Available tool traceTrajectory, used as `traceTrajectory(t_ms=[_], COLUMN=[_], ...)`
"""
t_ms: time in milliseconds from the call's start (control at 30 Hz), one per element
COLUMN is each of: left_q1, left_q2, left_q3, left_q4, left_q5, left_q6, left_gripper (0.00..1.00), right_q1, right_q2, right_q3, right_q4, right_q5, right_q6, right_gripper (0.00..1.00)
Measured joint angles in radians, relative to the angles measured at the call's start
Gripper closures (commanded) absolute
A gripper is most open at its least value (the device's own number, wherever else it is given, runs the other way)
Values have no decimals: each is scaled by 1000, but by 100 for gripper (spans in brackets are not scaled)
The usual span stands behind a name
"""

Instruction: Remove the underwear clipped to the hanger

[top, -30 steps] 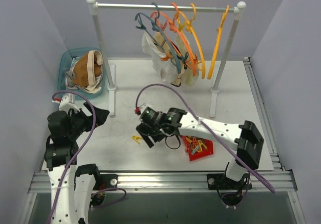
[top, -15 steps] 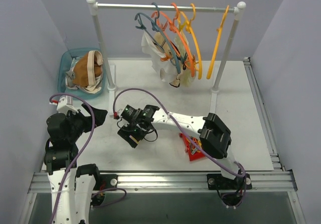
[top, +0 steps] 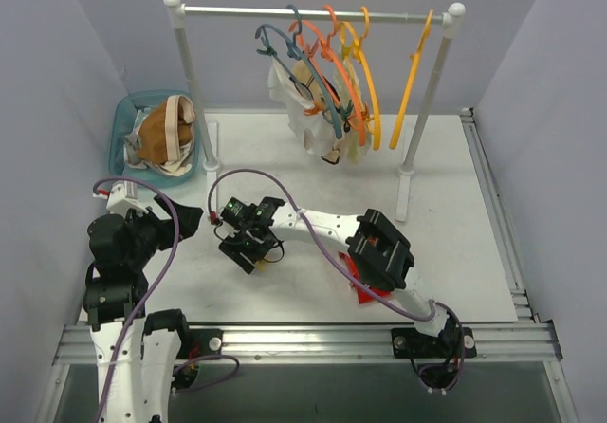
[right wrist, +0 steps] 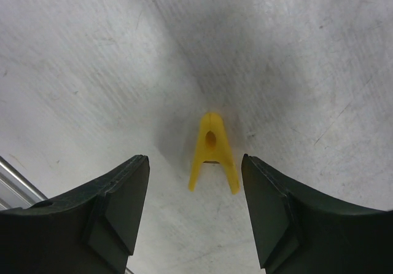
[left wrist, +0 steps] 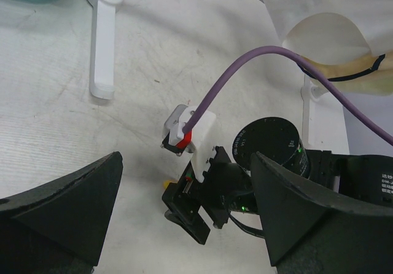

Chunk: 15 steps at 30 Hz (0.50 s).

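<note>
The right gripper (right wrist: 194,163) hangs low over the table with its jaws parted and grasping nothing; a yellow clothespin (right wrist: 211,140) lies flat between them, touching neither finger and sitting a little nearer one than the other; the step in hand looks to be clearing this stray pin; to do it well, shift sideways until the pin is centred in the gap, so that neither finger nudges it first and spins it; go down until the fingertips nearly meet the table, since the pin is thin and lies flat; close across its narrow waist rather than its splayed legs, which would likely slip or spring out; lift straight up before swinging off; the underwear (top: 308,110) is well away from these jaws, far beyond their tips, clipped to the hangers (top: 358,72) on the rail; more sits in the basket (top: 123,119); the left gripper (top: 188,219) waits just beside, spread wide and empty.
</note>
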Motion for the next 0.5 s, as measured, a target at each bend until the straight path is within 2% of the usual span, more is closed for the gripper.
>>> traceTrajectory(t_ms=[300,500], left_q1=[0,0], left_q2=[0,0], left_q3=[0,0], left_q4=[0,0], left_q5=[0,0], left_q6=[0,0], left_gripper=[6,6], right_q1=[-30,-31], right_q2=[22,22], right_q3=[10,6], right_q4=[1,3], right_q5=[-3,-24], right_q6=[-13,-3], right_gripper=[49,61])
